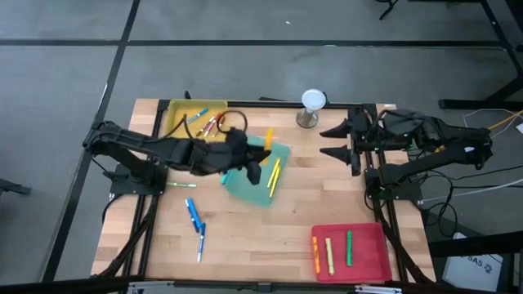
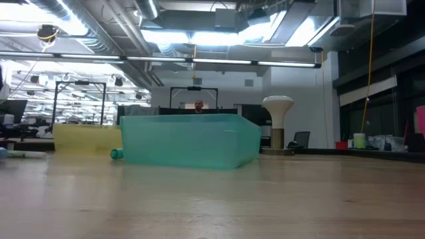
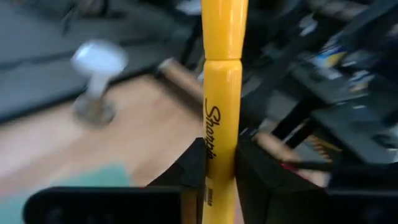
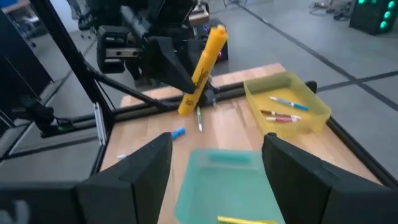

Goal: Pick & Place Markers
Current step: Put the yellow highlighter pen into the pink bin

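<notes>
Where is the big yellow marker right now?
The yellow marker is clamped in the left gripper, held up above the teal tray near the middle of the table, with the yellow tray just behind.

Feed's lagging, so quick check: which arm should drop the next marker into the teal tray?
Left. Its pincer already grips a yellow marker above the teal tray; the right pincer waits open and empty, off to the side.

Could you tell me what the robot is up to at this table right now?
It is sorting markers into trays. The left gripper is shut on a yellow marker and holds it above the green tray, which already has markers in it. The right gripper waits open at the table's right side. More markers lie in the yellow tray and red tray, and blue ones lie on the table.
</notes>
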